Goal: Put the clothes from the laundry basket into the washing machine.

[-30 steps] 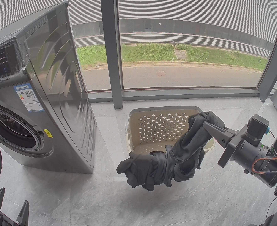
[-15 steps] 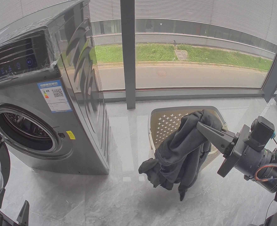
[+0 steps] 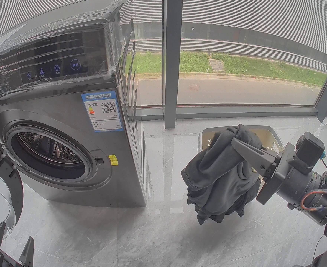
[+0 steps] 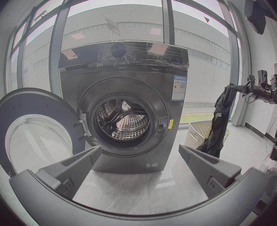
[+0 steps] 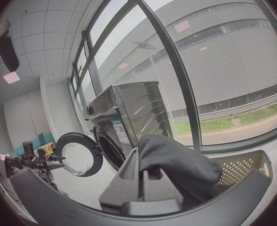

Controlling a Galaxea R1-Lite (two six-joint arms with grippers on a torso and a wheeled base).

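The right gripper (image 3: 241, 148) is clamping a dark garment (image 3: 217, 175) by a bunched top fold. The cloth is hanging free in a loose bundle at about four o'clock in the head view, clear of the floor and just in front of the basket (image 3: 274, 138), which is sitting at three o'clock by the window. The washer (image 3: 78, 138) is standing at nine to ten o'clock, with its door (image 3: 2, 182) swung wide at eight o'clock and its drum (image 3: 52, 154) gaping. The left gripper (image 3: 13, 246) is waiting low at seven o'clock, jaws spread and holding nothing, facing the drum mouth. By my reading the carry step is in hand: the garment is out of the basket but not yet in the machine, and is hanging well apart from the opening. The next move is calling for a swing of the load across towards nine o'clock and a drop in height, since the drum mouth is sitting low. The gripper should be passing well inside the rim before letting go, because the tail is trailing far below the grip and may be catching on the lip or the door. Whether more clothes are lying in the basket I cannot tell, as the garment is hiding most of it.
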